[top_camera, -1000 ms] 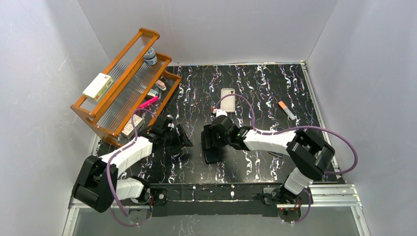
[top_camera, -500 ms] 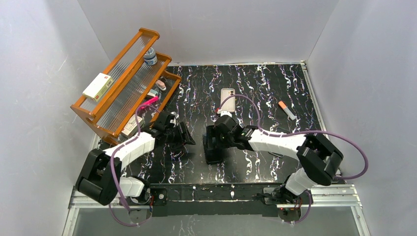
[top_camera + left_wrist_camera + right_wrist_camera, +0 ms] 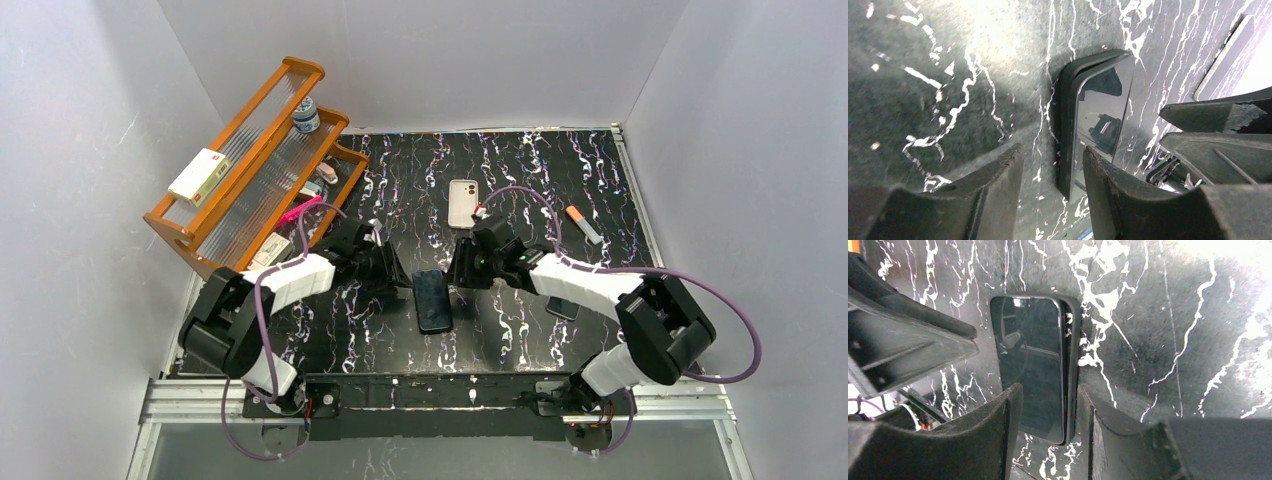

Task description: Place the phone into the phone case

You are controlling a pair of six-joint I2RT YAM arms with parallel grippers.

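Under way. Phone (image 3: 433, 300) lies tilted on black phone case (image 3: 462, 203), not yet fully in it. Left gripper (image 3: 1053, 150) and right gripper (image 3: 1048, 387) are part-open, flanking the phone and holding nothing. Pressing the phone fully in is still left.

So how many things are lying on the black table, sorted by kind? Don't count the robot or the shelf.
Phone: 1
Cream phone case: 1
Black phone case: 1, under the phone
Black slab: 1, lying alone
Orange-tipped pen: 1
Total: 5
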